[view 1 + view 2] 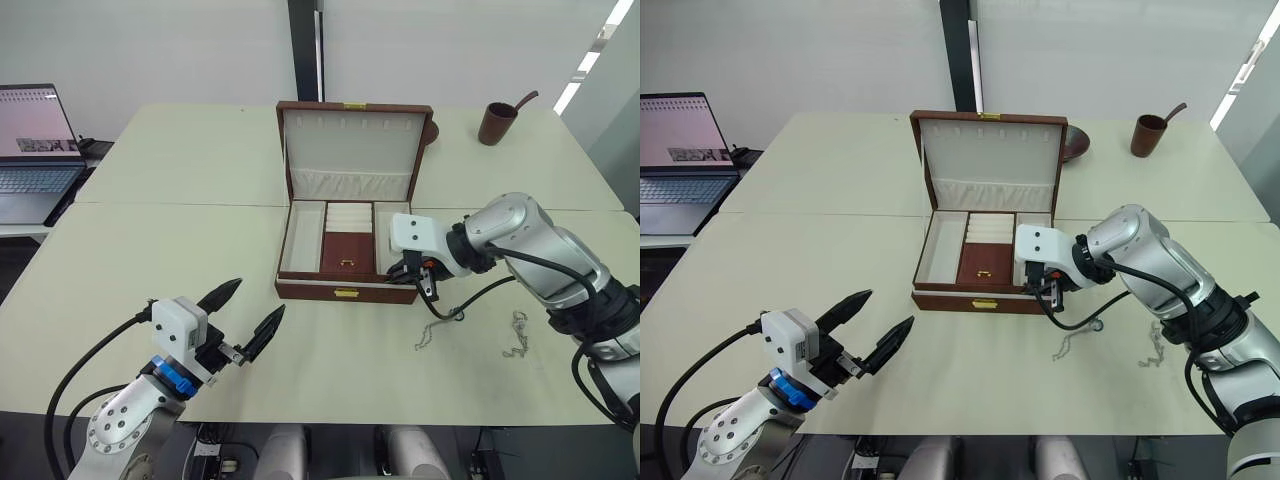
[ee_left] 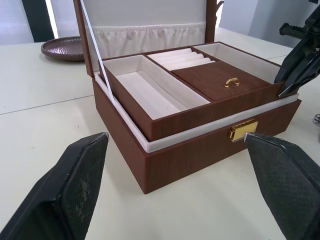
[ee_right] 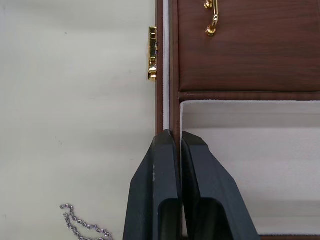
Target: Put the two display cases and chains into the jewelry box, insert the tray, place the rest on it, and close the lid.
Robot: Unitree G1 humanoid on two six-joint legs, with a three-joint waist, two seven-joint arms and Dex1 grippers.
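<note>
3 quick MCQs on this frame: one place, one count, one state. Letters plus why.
1. Where is the right gripper?
A. at the box's front right rim
B. over the laptop
C. by the cup

2. How many chains lie on the table?
A. none
B. two
C. five

3. The box lid is:
A. shut
B. open, upright
C. detached

Key:
1 A: its fingers straddle the tray wall there.
2 B: one chain near the box, another further right.
3 B: the lid stands up behind the tray.
</note>
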